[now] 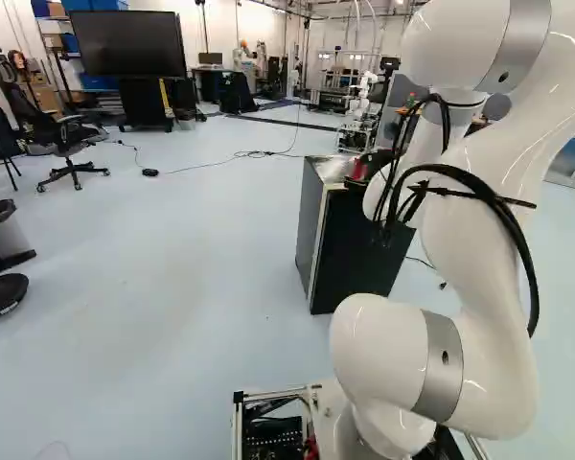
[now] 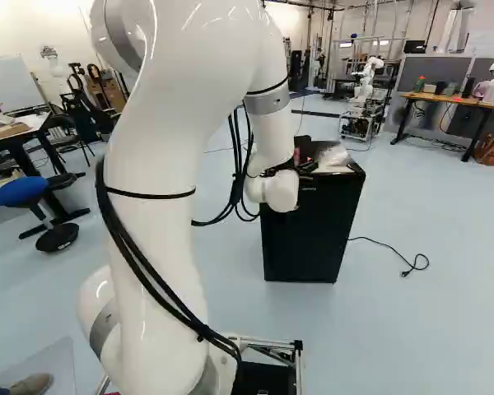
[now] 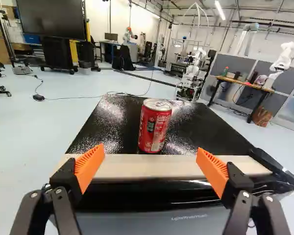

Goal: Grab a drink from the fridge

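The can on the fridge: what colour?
The can is red with a silver top; clearest in the wrist view.

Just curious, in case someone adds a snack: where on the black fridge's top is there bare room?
The glossy black fridge top looks bare beyond the red metal can and on both sides of it. It is crowded at the pale strip along the near edge, where the black, orange-padded gripper stands open.
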Controlling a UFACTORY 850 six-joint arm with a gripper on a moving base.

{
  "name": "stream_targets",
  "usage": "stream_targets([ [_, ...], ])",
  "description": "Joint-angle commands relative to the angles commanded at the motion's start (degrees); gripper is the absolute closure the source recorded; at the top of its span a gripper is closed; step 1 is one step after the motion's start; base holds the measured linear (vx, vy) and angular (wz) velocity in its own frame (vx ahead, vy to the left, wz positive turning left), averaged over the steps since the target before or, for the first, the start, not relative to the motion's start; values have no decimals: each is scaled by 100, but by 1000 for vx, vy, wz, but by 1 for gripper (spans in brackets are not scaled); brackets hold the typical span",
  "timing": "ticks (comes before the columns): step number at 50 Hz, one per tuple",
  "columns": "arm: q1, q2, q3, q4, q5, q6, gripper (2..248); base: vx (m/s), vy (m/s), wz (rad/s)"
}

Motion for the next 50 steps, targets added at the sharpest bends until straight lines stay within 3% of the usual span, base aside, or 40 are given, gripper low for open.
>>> stream_targets([
  [31, 262, -733, -981, 243, 0, 0, 3, 0, 0, 0],
  [50, 320, -1089, -1472, 347, 0, 0, 3, 0, 0, 0],
])
